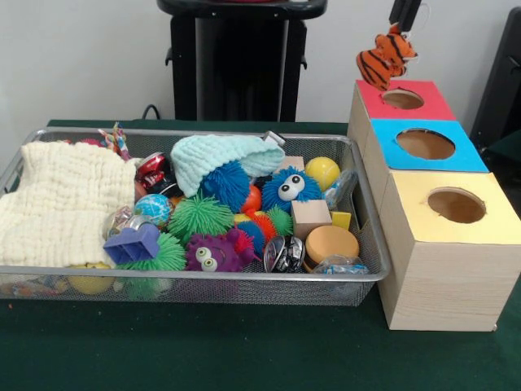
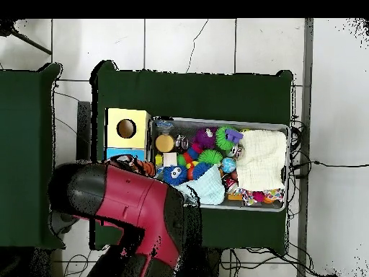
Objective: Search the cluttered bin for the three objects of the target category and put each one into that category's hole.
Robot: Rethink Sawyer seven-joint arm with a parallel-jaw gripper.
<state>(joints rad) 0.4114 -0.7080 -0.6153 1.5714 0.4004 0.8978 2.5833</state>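
Above the red-topped box (image 1: 400, 101) at the far end of the row, my gripper (image 1: 402, 24) holds a small orange-and-black striped tiger plush (image 1: 385, 58), clenched on its upper end so the toy dangles just over the round hole. From the front view I see only the black tips of the tool coming down from the top edge. Next in the row stand the blue-topped box (image 1: 426, 147) and, nearest the camera, the yellow-topped box (image 1: 453, 208), all three touching side by side on the green table (image 1: 244, 350).

Just beside the boxes sits the cluttered bin (image 1: 195, 278), its wire-mesh walls packed full. A cream muslin cloth (image 1: 61, 204) covers one end; a mint knitted hat (image 1: 220, 159) lies toward the far rim. Around them I can pick out a blue fuzzy ball with googly eyes (image 1: 289, 187), a purple one with eyes (image 1: 212, 254), a green spiky ball (image 1: 198, 216), a yellow ball (image 1: 322, 171), a plain wooden cube (image 1: 310, 217) and a small globe ball (image 1: 153, 208).

In the overhead view, my red arm (image 2: 126, 205) hides the red box and most of the blue one.
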